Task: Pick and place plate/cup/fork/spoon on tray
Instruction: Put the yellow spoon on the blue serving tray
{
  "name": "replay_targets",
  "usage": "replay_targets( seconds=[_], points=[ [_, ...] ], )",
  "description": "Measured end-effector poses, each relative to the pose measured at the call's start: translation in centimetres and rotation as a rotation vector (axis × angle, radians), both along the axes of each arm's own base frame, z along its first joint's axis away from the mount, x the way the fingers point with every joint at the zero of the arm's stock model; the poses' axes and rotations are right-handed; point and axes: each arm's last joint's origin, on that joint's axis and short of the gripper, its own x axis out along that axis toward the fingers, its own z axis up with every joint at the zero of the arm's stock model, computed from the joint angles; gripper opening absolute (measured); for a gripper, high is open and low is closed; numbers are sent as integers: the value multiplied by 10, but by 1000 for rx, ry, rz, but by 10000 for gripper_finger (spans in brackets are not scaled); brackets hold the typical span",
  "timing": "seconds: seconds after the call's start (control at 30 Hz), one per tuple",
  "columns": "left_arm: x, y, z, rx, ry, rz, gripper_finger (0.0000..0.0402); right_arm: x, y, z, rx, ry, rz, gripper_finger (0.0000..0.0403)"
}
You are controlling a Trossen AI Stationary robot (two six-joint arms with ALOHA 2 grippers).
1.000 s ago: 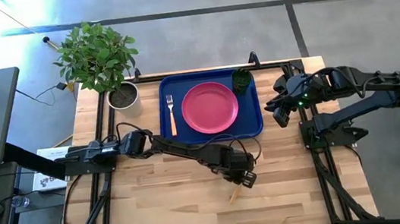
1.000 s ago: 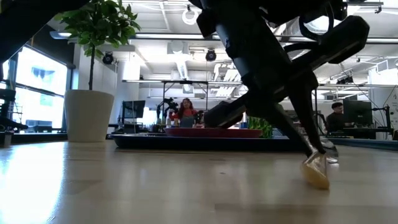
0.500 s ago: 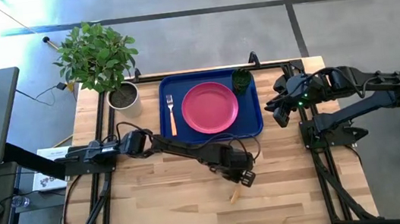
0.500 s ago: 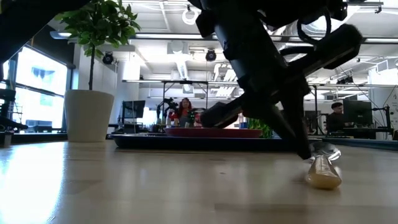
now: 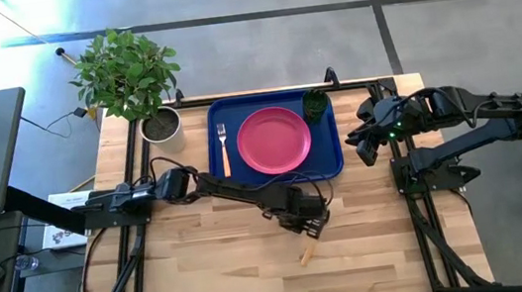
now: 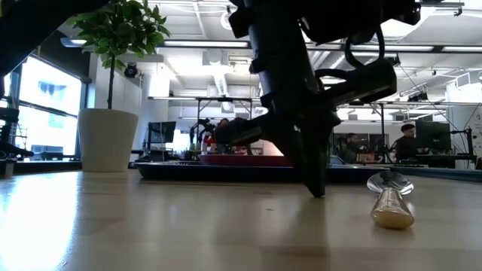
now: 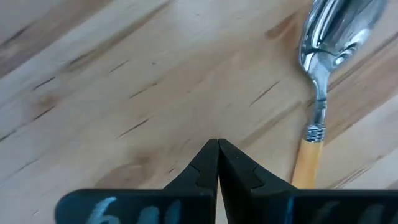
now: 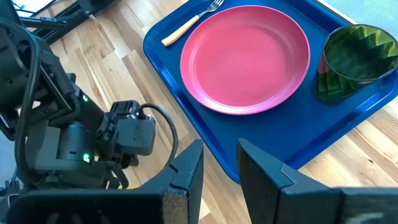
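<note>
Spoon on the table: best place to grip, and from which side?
Grip the spoon on its straight tan handle, coming from above with the fingers straddling it crosswise. It lies flat on the wood, alone, so only a top approach is open; the bowl is curved and slick, the handle thicker. The left gripper is shut beside it and must open first.
</note>
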Motion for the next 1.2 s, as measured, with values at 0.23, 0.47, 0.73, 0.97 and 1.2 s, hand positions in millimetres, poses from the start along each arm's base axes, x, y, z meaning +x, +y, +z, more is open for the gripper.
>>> replay_targets(
  seconds=[0.23,0.47,0.73,0.97,1.2],
  points=[
    [1,2,0,-30,-2,-41,13,0,0,0,-2,0,-2,87],
    [2,3,1,-39,-12,-57,76,0,0,0,18,-7,-34,87],
    [8,14,13,-149,-25,-71,103,0,-1,0,13,-9,-46,87],
    [17,9,46,-104,-130,-84,80,0,-1,0,3,-10,-56,87],
    [21,-5,74,-99,-222,-105,59,0,-1,0,3,-10,-55,87]
  ],
)
